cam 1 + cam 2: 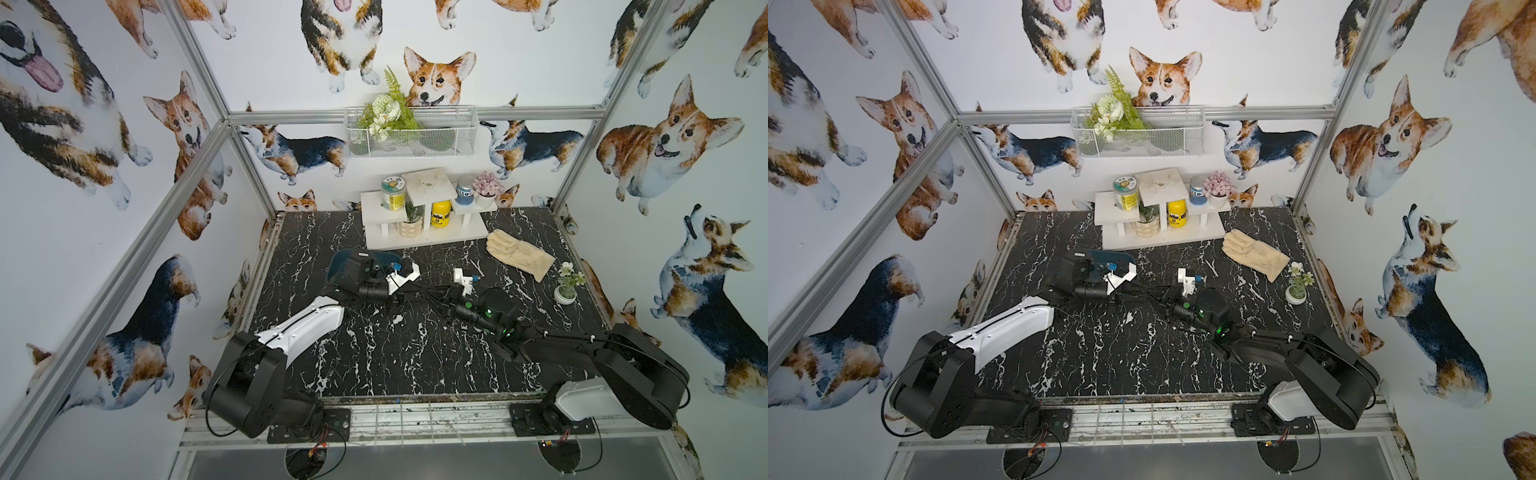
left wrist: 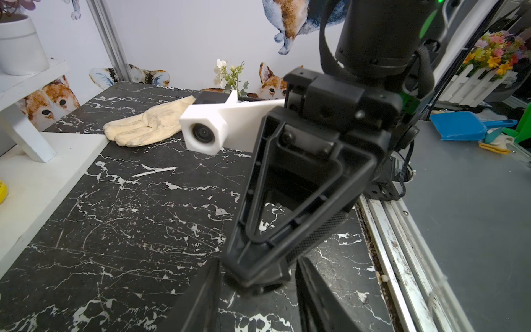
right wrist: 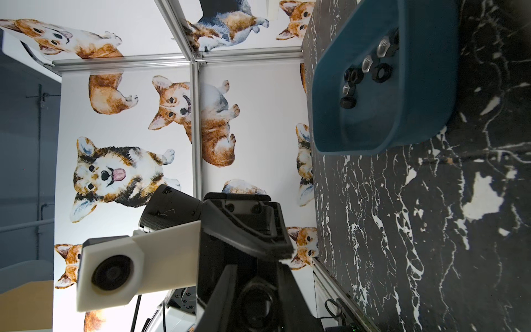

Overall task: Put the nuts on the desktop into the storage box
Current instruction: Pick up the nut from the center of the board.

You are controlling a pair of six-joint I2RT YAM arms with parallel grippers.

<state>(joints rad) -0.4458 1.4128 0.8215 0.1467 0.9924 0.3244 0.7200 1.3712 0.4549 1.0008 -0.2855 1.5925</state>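
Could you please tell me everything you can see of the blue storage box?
The storage box is a shallow, dark teal tray that looks like matte plastic, oblong with rounded corners and low walls. It sits flat on the left side of the black marbled desktop. Several small nuts, silver and black, lie clustered at one end of its floor; the rest is bare. In both top views the left arm hides most of it.

Black segmented left arm (image 1: 249, 374) with glossy white screw-dotted cover (image 1: 303, 328), black right arm (image 1: 648, 365) with green lights (image 1: 489, 310), braided black cable (image 2: 324, 34), white hexagonal camera housing (image 2: 202, 133), triangular-framed black right claw (image 2: 255, 273)
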